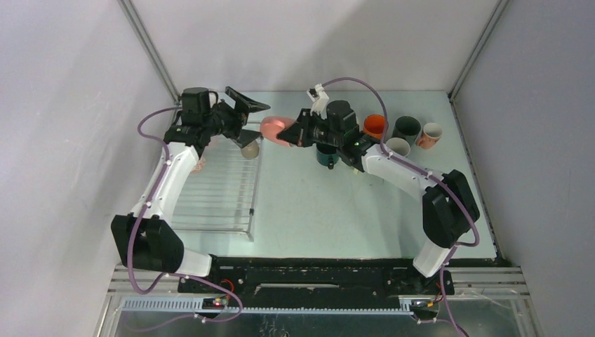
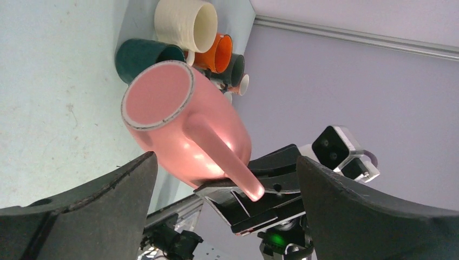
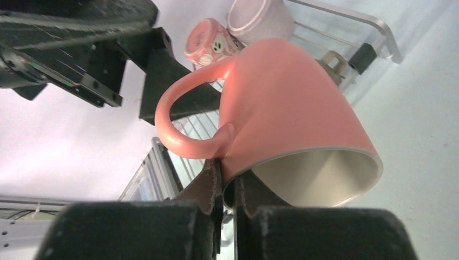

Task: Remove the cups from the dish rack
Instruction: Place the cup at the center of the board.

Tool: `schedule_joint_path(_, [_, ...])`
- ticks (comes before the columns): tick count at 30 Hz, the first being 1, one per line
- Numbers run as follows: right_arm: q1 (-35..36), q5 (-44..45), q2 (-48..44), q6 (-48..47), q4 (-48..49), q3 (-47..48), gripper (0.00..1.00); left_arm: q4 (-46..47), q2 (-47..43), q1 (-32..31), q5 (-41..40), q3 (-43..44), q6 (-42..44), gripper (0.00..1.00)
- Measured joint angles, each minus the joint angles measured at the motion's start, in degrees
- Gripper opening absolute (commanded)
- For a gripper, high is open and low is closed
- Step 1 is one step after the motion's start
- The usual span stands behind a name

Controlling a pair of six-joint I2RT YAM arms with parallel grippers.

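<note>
My right gripper (image 1: 288,133) is shut on the rim of a pink cup (image 1: 275,129), holding it tilted in the air just right of the dish rack (image 1: 214,200). One finger is inside the pink cup (image 3: 287,119) and one outside, beside its handle. My left gripper (image 1: 249,121) stands open close by, its fingers (image 2: 81,211) spread wide on either side of the pink cup (image 2: 184,130) without touching it. In the rack's far end sit a beige cup (image 1: 250,149), a speckled pink cup (image 3: 208,43) and a lilac-white cup (image 3: 260,19).
On the table at the back right stand an orange cup (image 1: 374,125), a dark green cup (image 1: 406,128), a white and pink cup (image 1: 431,133) and a cream cup (image 1: 398,146). Another dark green cup (image 1: 326,156) sits under my right wrist. White walls close in the table.
</note>
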Motion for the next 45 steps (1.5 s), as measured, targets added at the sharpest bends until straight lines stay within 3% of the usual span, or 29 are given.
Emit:
schedule_joint_path(6, [-0.2, 3.2, -1.9, -2.5, -7.5, -0.1, 0.00, -0.4, 0.0, 1.3, -0.3, 0.0, 3.6, 1.00])
schedule_joint_path(16, [-4.3, 11.0, -14.8, -7.2, -29.8, 0.5, 0.00, -6.4, -2.4, 0.2, -5.0, 0.7, 14.3, 1.00])
schedule_joint_path(32, [-24.7, 26.3, -28.7, -6.3, -63.8, 2.9, 0.00, -15.4, -3.3, -22.9, -17.1, 8.7, 35.1, 1.00])
schedule_joint_path(39, [-38.5, 28.4, -29.3, -4.8, -70.8, 2.9, 0.00, -17.3, -2.1, -30.0, -20.2, 9.0, 40.4, 1.00])
schedule_joint_path(45, [-44.6, 28.6, -23.1, -4.8, -72.4, 3.4, 0.00, -17.3, -1.9, -31.6, -21.1, 9.0, 41.8, 1.00])
